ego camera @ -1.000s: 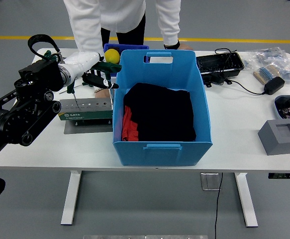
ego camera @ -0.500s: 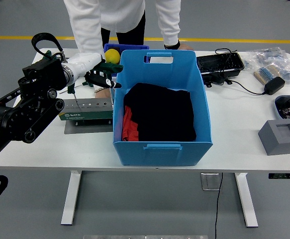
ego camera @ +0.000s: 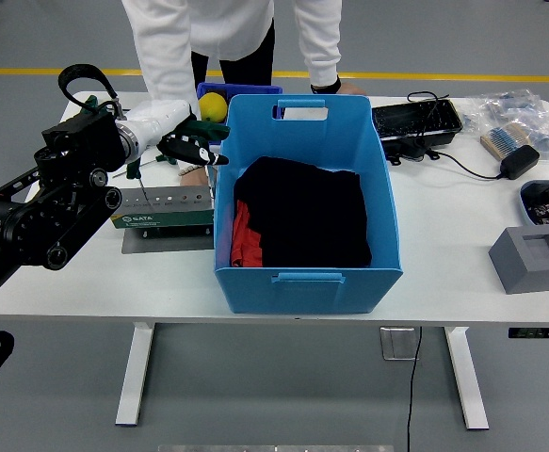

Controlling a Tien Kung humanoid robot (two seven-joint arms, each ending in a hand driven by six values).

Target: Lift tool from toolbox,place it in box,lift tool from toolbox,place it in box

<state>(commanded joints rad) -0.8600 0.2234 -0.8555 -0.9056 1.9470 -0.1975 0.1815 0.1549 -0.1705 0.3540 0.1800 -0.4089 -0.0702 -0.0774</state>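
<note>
A grey floor with a yellow line runs behind the white worktop, and a person in a white coat stands at the top of the frame, one hand resting on the far edge. My left arm comes in from the left edge; the right one is out of sight.

Over the last second my left robot hand has shifted only slightly, then nearly stopped. I take that to mean the lift out of the toolbox is about to start.

My fingers are curled around a tool, a green-handled piece whose thin shaft hangs down toward the toolbox's row of holes, still in it as far as I can tell. The toolbox sits left of centre, pressed against the left wall of the blue box.

The box stands just right of my hand, with dark and red cloth in its bottom. Its rim is about level with my fingers, so I'd want height before crossing.
</note>
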